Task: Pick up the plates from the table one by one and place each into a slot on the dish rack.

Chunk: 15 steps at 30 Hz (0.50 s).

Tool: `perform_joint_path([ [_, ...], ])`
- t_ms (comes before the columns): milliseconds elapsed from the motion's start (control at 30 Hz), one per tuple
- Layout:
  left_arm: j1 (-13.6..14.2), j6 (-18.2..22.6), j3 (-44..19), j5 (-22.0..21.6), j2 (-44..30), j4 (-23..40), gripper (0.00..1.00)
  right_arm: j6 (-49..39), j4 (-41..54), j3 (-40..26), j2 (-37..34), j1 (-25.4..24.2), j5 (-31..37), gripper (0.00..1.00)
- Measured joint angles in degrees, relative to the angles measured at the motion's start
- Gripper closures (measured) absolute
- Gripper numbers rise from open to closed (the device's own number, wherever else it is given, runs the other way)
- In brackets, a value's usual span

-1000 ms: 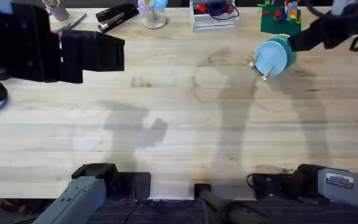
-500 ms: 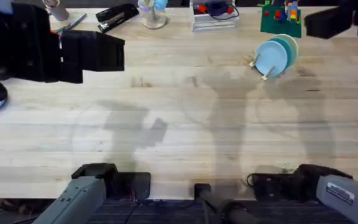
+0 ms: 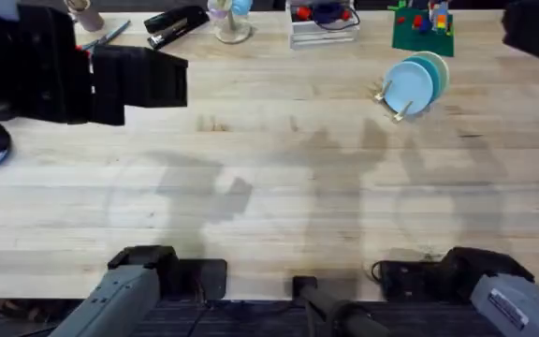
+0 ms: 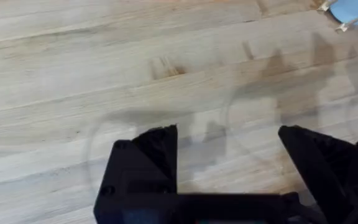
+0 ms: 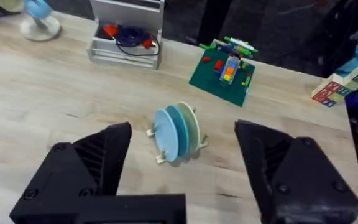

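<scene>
Standing on edge between the dowels of the dish rack (image 3: 399,101) at 1 o'clock on the table (image 3: 279,187), all three plates (image 5: 176,132) look slotted, so right gripper (image 5: 182,165) and left gripper (image 4: 229,158) hang spread, empty.

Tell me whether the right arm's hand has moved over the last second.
Yes. The right hand has withdrawn from the small wooden dish rack toward the table's far right corner.

Bright, even light; soft overlapping shadows
</scene>
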<state>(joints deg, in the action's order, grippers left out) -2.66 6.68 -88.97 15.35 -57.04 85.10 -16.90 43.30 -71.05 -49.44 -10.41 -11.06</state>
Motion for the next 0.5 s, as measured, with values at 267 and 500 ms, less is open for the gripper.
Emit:
perform_joint_path([
  [267,0.0,0.0,0.0,0.0,0.0,0.0,0.007,1.8,3.8,0.0,6.6,0.0,-0.4,0.007],
  [500,0.0,0.0,0.0,0.0,0.0,0.0,0.007,3.8,4.9,0.0,7.0,0.0,-0.4,0.007],
])
